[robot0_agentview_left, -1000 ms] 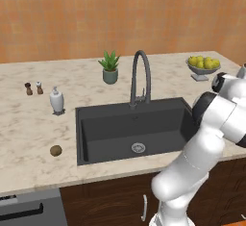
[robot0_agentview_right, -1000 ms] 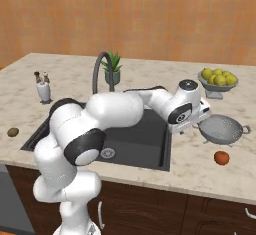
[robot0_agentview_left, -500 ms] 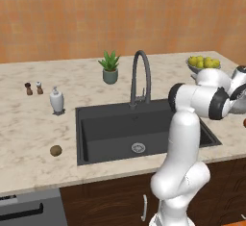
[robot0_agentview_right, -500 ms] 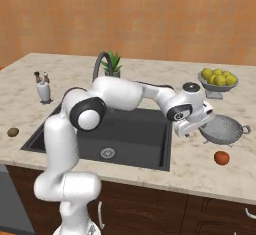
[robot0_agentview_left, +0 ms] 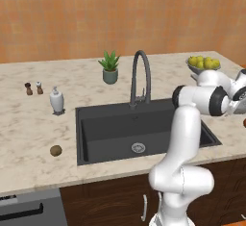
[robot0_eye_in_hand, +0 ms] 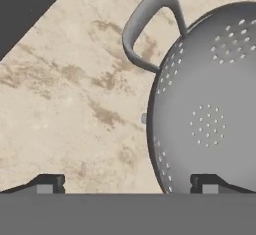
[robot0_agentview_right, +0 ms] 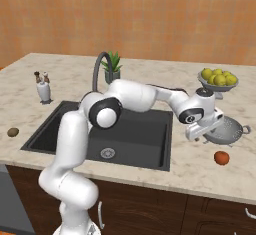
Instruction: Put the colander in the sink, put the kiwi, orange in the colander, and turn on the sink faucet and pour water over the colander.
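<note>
The light grey holed colander (robot0_agentview_right: 229, 130) stands on the counter right of the sink (robot0_agentview_right: 75, 124), just behind the orange (robot0_agentview_right: 221, 157). My gripper (robot0_agentview_right: 201, 135) hangs open at its left rim. In the hand view, the colander (robot0_eye_in_hand: 210, 109) takes up the right side with one handle at the top. Its rim runs between my gripper's (robot0_eye_in_hand: 127, 184) two fingertips, one over the counter and the other over the bowl. The kiwi (robot0_agentview_left: 55, 150) lies on the counter left of the sink (robot0_agentview_left: 105, 124). The dark gooseneck faucet (robot0_agentview_left: 141, 78) rises behind the basin.
A footed bowl of yellow-green fruit (robot0_agentview_right: 217, 78) stands behind the colander. A potted plant (robot0_agentview_left: 110, 68) sits beside the faucet. A soap bottle (robot0_agentview_left: 56, 100) and two small shakers (robot0_agentview_left: 33, 88) stand on the left counter. The counter's front edge is close in front of the orange.
The arm has swung right and stretched out, and the open hand has come down next to the colander's left rim. The colander, orange and kiwi have not moved.
</note>
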You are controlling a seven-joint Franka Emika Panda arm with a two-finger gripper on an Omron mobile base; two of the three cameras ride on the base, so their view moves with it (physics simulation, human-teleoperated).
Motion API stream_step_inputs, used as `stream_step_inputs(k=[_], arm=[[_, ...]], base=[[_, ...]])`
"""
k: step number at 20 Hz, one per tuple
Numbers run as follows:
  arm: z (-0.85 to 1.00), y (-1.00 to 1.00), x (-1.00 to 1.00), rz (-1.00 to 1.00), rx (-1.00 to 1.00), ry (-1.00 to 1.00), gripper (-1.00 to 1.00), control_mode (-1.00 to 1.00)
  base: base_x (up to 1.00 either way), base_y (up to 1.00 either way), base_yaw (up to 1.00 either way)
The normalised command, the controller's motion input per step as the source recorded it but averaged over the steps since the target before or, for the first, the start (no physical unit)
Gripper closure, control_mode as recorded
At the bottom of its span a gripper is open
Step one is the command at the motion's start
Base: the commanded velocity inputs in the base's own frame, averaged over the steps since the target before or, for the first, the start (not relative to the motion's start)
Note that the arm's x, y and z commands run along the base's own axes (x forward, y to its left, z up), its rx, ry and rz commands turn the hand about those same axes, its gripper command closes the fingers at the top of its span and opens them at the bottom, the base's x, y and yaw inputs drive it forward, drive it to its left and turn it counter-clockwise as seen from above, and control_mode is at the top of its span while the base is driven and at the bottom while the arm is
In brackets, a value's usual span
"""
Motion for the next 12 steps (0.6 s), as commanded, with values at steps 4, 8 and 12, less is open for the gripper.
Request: stream_step_inputs(k=[4, 8, 12], arm=[[-0.45, 0.0, 0.32, 0.0, -0.11, 0.03, -1.0, -1.0], [-0.46, 0.0, 0.31, 0.0, -0.1, 0.01, -1.0, -1.0], [-0.4, -0.05, 0.31, 0.0, -0.07, 0.0, -1.0, -1.0]], base=[[0.0, 0.0, 0.0], [0.0, 0.0, 0.0], [0.0, 0.0, 0.0]])
